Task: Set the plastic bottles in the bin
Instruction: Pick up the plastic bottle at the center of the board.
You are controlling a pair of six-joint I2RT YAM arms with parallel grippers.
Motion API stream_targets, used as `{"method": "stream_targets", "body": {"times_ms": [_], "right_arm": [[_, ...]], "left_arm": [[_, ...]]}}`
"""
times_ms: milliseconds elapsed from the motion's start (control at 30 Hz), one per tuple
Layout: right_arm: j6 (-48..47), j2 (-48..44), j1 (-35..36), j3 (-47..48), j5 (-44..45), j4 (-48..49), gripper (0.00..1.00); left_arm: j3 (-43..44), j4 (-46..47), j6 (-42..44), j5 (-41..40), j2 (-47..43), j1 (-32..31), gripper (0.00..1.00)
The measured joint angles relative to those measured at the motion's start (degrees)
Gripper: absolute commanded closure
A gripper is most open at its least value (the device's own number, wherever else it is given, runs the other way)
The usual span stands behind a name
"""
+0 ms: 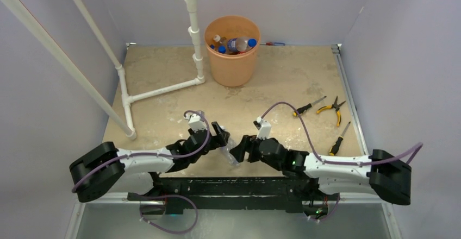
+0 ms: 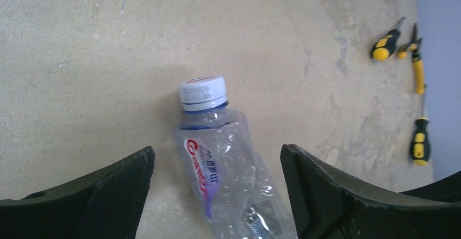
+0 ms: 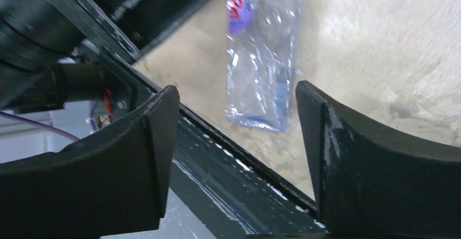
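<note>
A clear bottle (image 2: pixel 223 165) was seen lying on the table (image 1: pixel 282 76) by its near edge, between the two grippers.
Its long axis was set near-to-far, white cap pointed away from the arm bases. The left gripper (image 2: pixel 216 155) and right gripper (image 3: pixel 236 89) were held low, jaws spread wide, nothing grasped.

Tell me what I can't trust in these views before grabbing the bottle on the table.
The bottle: left wrist view's bottom edge cuts off its base; right wrist view's top edge cuts off its cap; from above, the left hand and right hand hide most of it.
The piled bottles in the bin: its wall hides the lower ones, so no count.
The small item behind the bin: too small to name.
</note>
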Motion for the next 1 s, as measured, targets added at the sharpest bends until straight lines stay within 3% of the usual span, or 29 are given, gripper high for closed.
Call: {"method": "stream_targets", "body": {"times_ms": [167, 367, 633, 1000], "right_arm": [[-4.7, -2.1, 0.0, 8.8, 2.3, -8.4, 0.01], [-10.5, 6.0, 0.0, 16.5, 1.7, -13.7, 0.01], [-14.3, 16.0, 0.0, 18.5, -1.8, -17.0, 0.03], [-18.2, 25.7, 0.0, 25.6, -1.7, -20.0, 0.14]], "left_arm": [[0.0, -1.9, -0.3, 0.2, -6.2, 0.0, 0.01], [-0.3, -11.5, -2.4, -1.7, -16.3, 0.1, 0.01], [-1.7, -26.4, -4.7, -8.3, -31.2, 0.1, 0.01], [-1.7, -29.8, -4.7, -9.5, -28.9, 0.1, 0.01]]}}
